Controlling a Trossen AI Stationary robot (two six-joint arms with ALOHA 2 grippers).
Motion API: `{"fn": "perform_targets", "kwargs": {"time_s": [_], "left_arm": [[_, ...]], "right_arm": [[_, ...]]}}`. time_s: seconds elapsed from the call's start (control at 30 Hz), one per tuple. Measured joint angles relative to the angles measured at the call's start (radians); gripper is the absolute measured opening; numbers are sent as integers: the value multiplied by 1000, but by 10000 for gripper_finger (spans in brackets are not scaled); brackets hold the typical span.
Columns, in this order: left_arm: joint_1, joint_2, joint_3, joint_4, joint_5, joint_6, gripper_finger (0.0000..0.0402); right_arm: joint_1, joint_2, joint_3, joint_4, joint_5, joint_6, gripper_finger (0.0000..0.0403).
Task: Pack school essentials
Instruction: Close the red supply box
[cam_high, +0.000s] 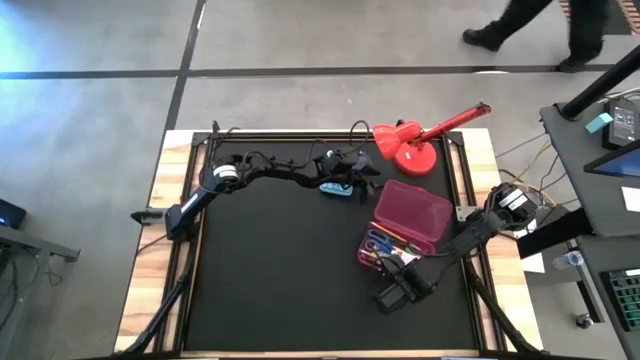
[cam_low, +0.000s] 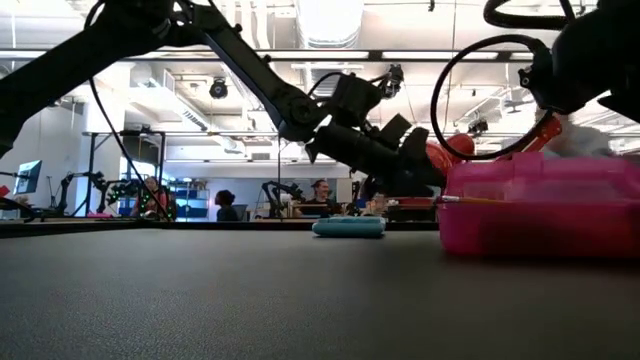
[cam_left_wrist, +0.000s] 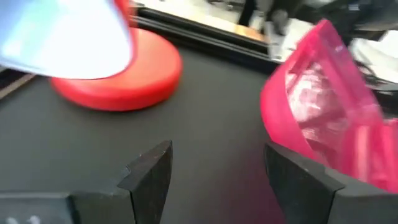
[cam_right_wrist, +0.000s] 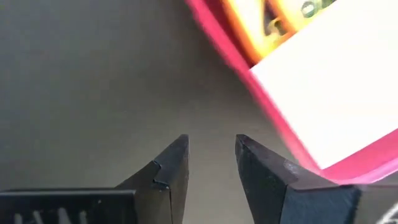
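- The black worktop (cam_high: 270, 270) carries everything; the open pink case (cam_high: 405, 222) sits right of middle, with scissors (cam_high: 377, 243) and pencils already inside.
- Red lamp (cam_high: 415, 140) is close behind the case. I'd worry the left arm clips it.
- Left gripper (cam_left_wrist: 214, 180): fingers spread wide, empty, hovering near the calculator (cam_low: 348, 227).
- Right gripper (cam_right_wrist: 211, 162): fingers narrowly apart, holding nothing, just beside the case's rim. It could nudge it.

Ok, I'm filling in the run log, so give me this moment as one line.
left gripper open, near lamp base | right gripper empty, narrow gap, beside pink case | calculator on mat
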Motion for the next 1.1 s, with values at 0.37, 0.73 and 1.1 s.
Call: {"fn": "perform_targets", "kwargs": {"time_s": [0.37, 0.73, 1.1], "left_arm": [[-31, 0, 9, 2, 212, 0, 235], [-50, -1, 9, 71, 424, 0, 235], [-94, -2, 9, 104, 453, 1, 235]], "right_arm": [[0, 0, -6, -129, 0, -8, 121], [0, -2, -7, -161, 8, -16, 121], [0, -63, 124, -237, 45, -55, 121]]}}
